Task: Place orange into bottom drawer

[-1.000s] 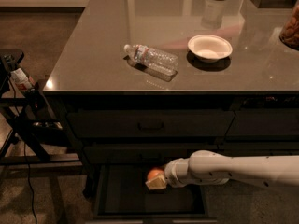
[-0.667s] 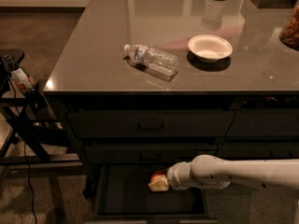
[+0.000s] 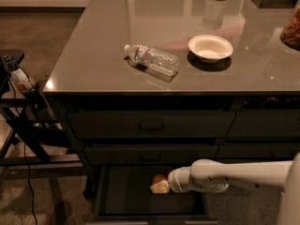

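The bottom drawer (image 3: 126,196) of the wide stack is pulled open and shows a plain dark tray. My white arm reaches in from the right over the tray. My gripper (image 3: 159,185) is low inside the drawer, at its right half. The orange (image 3: 159,177) is small and round and sits at the gripper's tip, by the drawer's back edge. Only its top shows behind the pale fingers.
On the grey counter (image 3: 93,60) lie a clear plastic bottle (image 3: 152,59) on its side and a white bowl (image 3: 210,47). Two shut handled drawers (image 3: 150,124) sit above the open one. A black stand (image 3: 18,102) with cables is at the left.
The arm has moved down and a little right, carrying the orange deeper into the open drawer, closer to the tray floor.
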You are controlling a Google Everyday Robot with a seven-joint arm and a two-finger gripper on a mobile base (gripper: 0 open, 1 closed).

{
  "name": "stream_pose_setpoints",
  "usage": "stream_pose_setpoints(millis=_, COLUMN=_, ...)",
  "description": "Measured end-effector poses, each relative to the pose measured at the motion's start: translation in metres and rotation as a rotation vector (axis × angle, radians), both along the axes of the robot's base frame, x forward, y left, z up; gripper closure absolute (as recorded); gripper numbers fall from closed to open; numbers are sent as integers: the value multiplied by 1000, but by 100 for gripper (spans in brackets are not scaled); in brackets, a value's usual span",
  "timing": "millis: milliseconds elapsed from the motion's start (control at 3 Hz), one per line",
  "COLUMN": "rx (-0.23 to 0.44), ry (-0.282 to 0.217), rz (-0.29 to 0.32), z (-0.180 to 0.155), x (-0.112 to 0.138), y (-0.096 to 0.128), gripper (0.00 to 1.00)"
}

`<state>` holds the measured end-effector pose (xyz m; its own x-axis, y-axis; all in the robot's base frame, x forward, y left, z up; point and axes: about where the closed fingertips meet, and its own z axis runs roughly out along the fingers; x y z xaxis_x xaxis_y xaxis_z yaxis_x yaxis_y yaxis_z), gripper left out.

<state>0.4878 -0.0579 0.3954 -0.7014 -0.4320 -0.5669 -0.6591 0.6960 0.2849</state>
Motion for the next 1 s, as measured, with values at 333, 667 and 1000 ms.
stream_pose_setpoints(millis=333, rx=20, ry=37, rz=-80, z=-45, x=13, y=-8, gripper=100)
stream_pose_setpoints(millis=667, rx=48, ry=75, rz=-136, z=-87, x=25, y=-8, gripper=100)
stream_pose_setpoints(millis=1000, rx=48, ry=75, rz=-136, z=-87, x=25, y=-8, gripper=100)
